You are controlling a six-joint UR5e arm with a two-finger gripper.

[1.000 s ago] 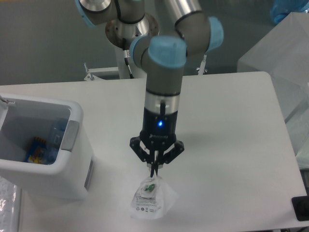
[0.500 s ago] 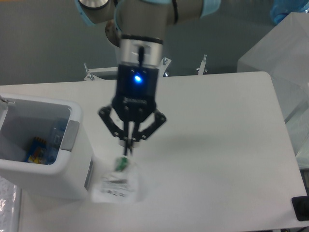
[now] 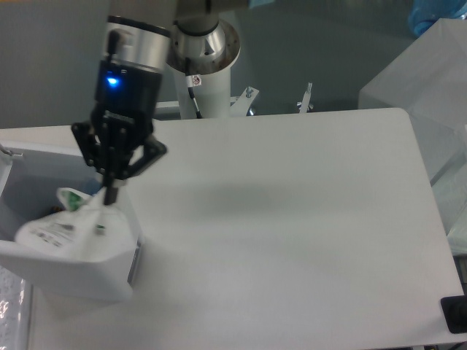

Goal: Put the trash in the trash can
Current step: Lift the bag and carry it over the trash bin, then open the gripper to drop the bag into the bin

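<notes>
No text is legible. The white label (image 3: 55, 231) on the crumpled wrapper (image 3: 69, 226) carries dark print, blurred beyond reading. A small sticker (image 3: 195, 81) on the arm's base column shows an unreadable mark.

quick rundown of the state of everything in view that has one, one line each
end effector: shut on the wrapper, positioned over the bin
wrapper: held at its top, hanging off the table, blurred, above the bin opening, not released
trash can: upright at the table's left edge, open top, contents mostly hidden by the wrapper
arm status light: lit blue
</notes>
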